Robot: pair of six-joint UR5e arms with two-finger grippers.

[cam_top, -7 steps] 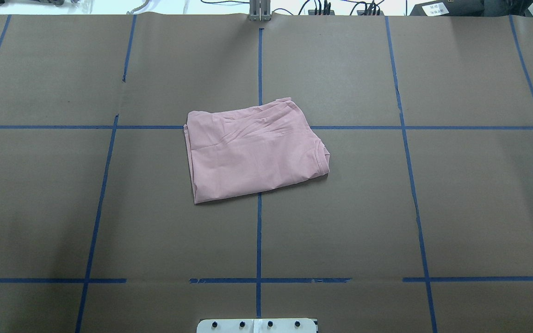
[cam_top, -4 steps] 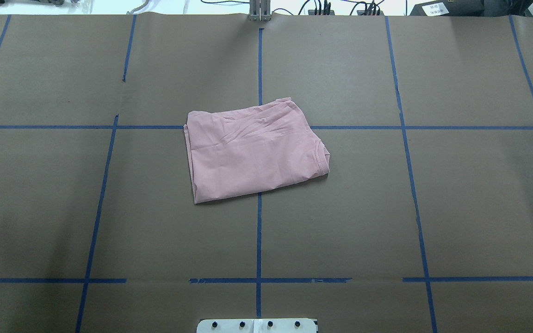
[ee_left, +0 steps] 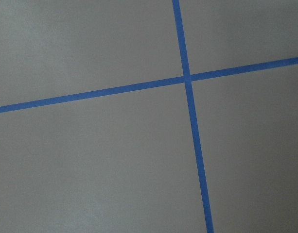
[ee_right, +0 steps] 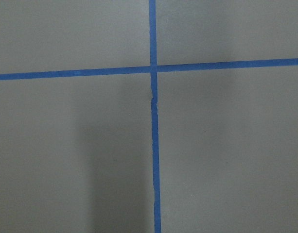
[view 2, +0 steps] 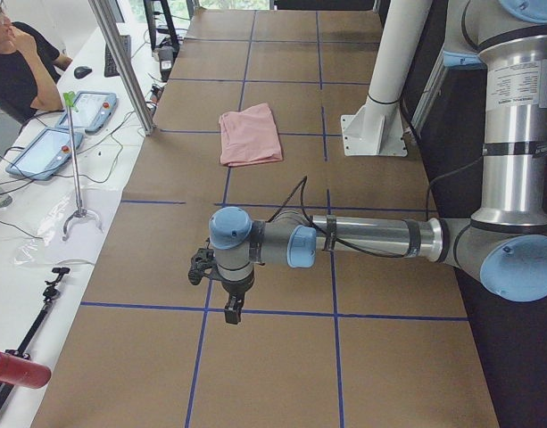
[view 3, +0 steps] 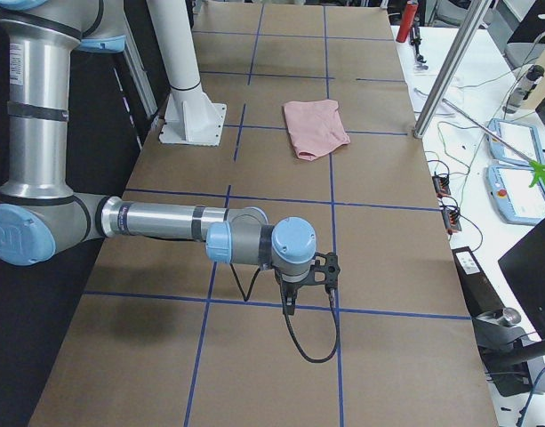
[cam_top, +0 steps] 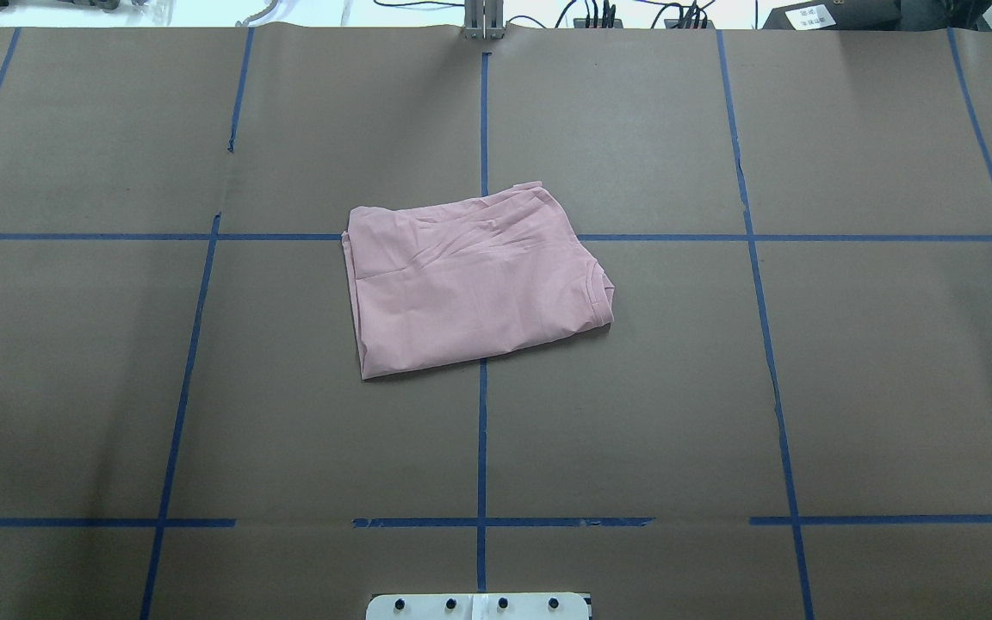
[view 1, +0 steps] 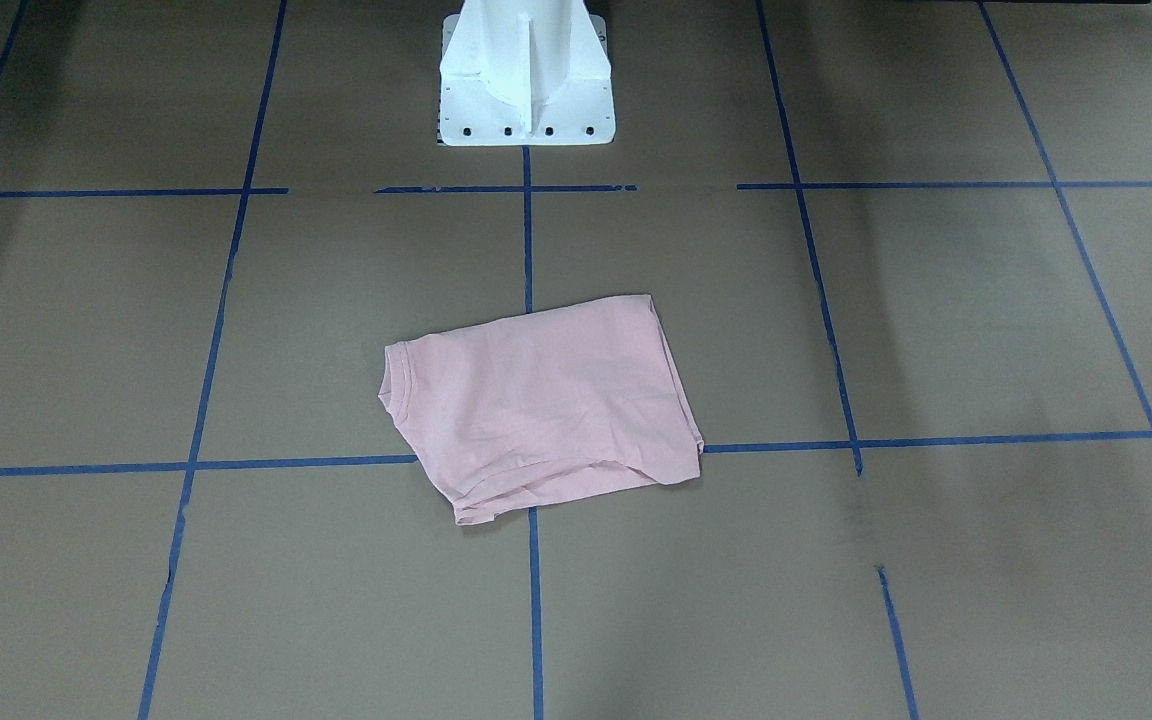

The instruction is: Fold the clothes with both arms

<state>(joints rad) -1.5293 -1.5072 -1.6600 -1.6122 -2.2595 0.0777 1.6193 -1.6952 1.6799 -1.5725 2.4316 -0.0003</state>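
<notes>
The folded T-shirt (cam_top: 474, 284) lies on the table (cam_top: 806, 387). The left gripper (view 2: 231, 308) and right gripper (view 3: 290, 306) hang well apart from it; their finger opening cannot be told.

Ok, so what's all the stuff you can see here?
table: one, brown, under everything.
tape lines: many, blue, gridding the table.
T-shirt: one, pale pink, folded, table's middle.
pedestal: one, white, robot's table edge.
tablets: two, light blue, on the white bench.
person: one, black top, beside the bench.
left arm, right arm: two, grey with light blue joints, over opposite table ends.
left gripper, right gripper: two, black, pointing down; open or shut unclear.
</notes>
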